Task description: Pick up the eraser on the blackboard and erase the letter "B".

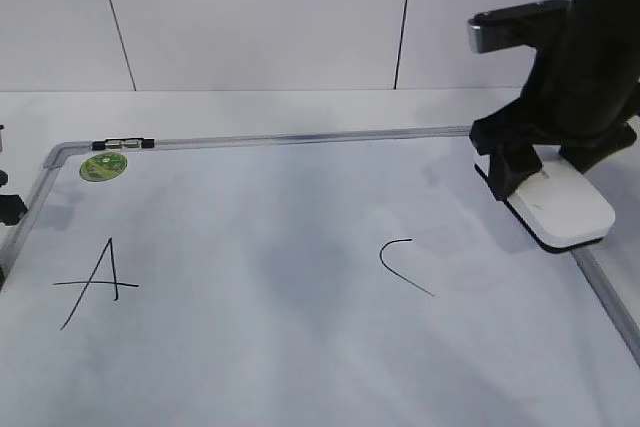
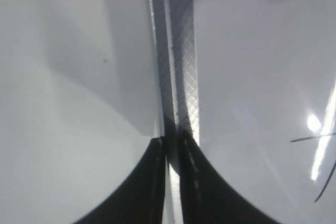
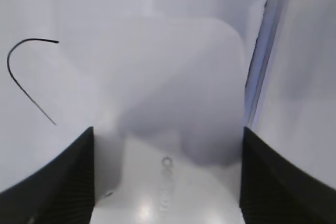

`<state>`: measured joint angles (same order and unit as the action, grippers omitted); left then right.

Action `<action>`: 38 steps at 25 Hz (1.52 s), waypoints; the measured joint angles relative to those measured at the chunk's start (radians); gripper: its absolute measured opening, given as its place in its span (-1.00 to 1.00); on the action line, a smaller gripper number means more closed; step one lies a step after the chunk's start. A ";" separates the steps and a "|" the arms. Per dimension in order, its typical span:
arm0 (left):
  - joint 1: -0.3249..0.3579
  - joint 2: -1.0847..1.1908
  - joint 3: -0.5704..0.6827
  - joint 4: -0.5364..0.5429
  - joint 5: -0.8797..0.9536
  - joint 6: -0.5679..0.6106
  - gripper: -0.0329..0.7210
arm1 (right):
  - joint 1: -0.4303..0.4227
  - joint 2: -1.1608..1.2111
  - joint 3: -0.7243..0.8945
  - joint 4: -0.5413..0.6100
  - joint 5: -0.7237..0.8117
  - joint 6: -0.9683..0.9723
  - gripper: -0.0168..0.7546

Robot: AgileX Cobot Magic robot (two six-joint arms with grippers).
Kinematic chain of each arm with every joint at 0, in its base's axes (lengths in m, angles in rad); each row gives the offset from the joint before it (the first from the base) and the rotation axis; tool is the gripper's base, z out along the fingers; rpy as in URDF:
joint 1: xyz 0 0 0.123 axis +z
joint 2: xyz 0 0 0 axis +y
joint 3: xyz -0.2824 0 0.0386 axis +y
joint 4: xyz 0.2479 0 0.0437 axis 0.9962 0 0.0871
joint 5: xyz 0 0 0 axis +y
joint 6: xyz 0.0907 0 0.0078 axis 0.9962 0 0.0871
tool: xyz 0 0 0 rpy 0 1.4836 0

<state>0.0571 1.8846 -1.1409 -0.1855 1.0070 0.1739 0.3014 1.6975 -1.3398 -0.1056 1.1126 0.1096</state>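
Note:
The blackboard (image 1: 300, 347) lies flat and is white with a grey frame. It carries an "A" (image 1: 100, 282) at the left and a "C" (image 1: 400, 262) right of centre. No letter "B" shows; the space between them is bare with faint grey smears. The white eraser (image 1: 570, 209) is held in the air above the board's right edge. My right gripper (image 1: 545, 162) is closed on its sides. In the right wrist view the eraser (image 3: 173, 192) fills the space between the right gripper's (image 3: 167, 129) fingers, with the "C" (image 3: 26, 72) to the left. My left gripper (image 2: 170, 140) is pinched on the board's frame (image 2: 178, 51).
A round green sticker (image 1: 103, 166) and a small black clip (image 1: 124, 144) mark the board's far left corner. The left gripper body (image 1: 8, 209) peeks in at the left edge. The board lies on a white table, with a white panelled wall behind.

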 joint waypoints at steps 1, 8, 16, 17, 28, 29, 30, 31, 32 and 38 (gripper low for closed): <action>0.000 0.000 0.000 0.000 0.000 0.000 -0.80 | -0.012 -0.002 0.028 0.010 -0.020 0.000 0.38; 0.000 0.000 0.000 -0.006 0.009 0.000 -0.80 | -0.093 -0.002 0.117 0.048 -0.140 0.004 0.38; 0.000 0.000 0.000 -0.010 0.017 0.000 -0.80 | -0.142 0.057 0.117 0.084 -0.176 -0.030 0.38; 0.000 0.000 0.000 -0.012 0.017 0.000 -0.80 | -0.142 0.066 0.117 0.087 -0.180 -0.034 0.38; 0.000 0.000 0.000 -0.014 0.022 0.000 -0.80 | -0.142 0.137 0.118 0.078 -0.214 -0.055 0.38; 0.000 0.000 0.000 -0.014 0.022 0.000 -0.80 | -0.142 0.137 0.118 0.074 -0.216 -0.055 0.38; 0.000 0.000 0.000 -0.014 0.022 0.000 -0.80 | -0.142 0.137 0.118 0.069 -0.218 -0.055 0.38; 0.000 0.000 0.000 -0.014 0.022 0.000 -0.80 | -0.142 0.137 0.118 0.069 -0.218 -0.057 0.38; 0.000 0.000 0.000 -0.014 0.022 0.000 -0.80 | -0.144 0.137 0.118 0.065 -0.218 -0.057 0.38; 0.000 0.000 0.000 -0.014 0.023 0.000 -0.80 | -0.144 0.155 0.118 0.054 -0.220 -0.059 0.38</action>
<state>0.0571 1.8846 -1.1409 -0.1996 1.0302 0.1739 0.1574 1.8524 -1.2216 -0.0521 0.8925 0.0506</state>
